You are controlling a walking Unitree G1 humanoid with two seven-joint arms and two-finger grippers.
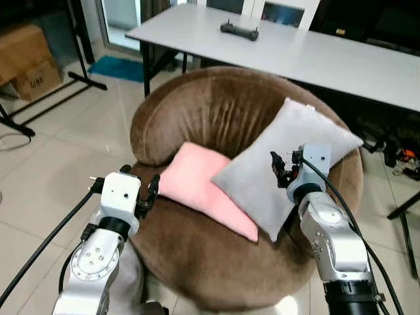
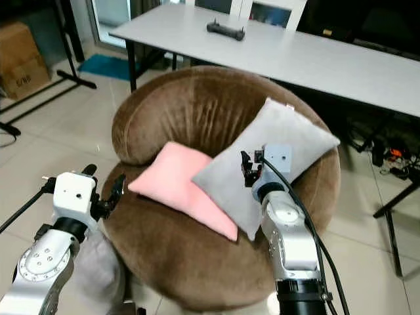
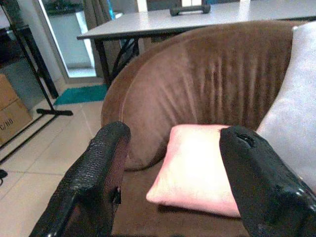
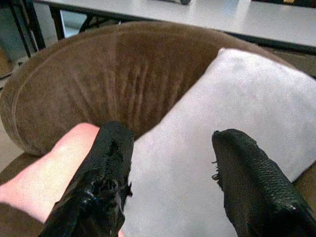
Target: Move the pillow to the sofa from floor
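A grey pillow (image 1: 262,164) leans against the right side of the round brown sofa (image 1: 210,111). Its lower corner overlaps a pink pillow (image 1: 197,184) that lies flat on the seat. My right gripper (image 1: 283,164) is open just above the grey pillow's front face, with the fabric between and beyond its fingers in the right wrist view (image 4: 173,133). My left gripper (image 1: 140,174) is open at the sofa's front left edge, a short way from the pink pillow (image 3: 197,168). It holds nothing. Some grey fabric (image 2: 88,269) lies low beside my left arm.
A long white table (image 1: 295,52) with a black controller (image 1: 238,29) on it stands close behind the sofa. Cardboard boxes (image 1: 26,59) and a black stand's legs (image 1: 79,79) are at the far left, by a teal mat (image 1: 118,65). Cables (image 1: 400,157) lie on the floor at the right.
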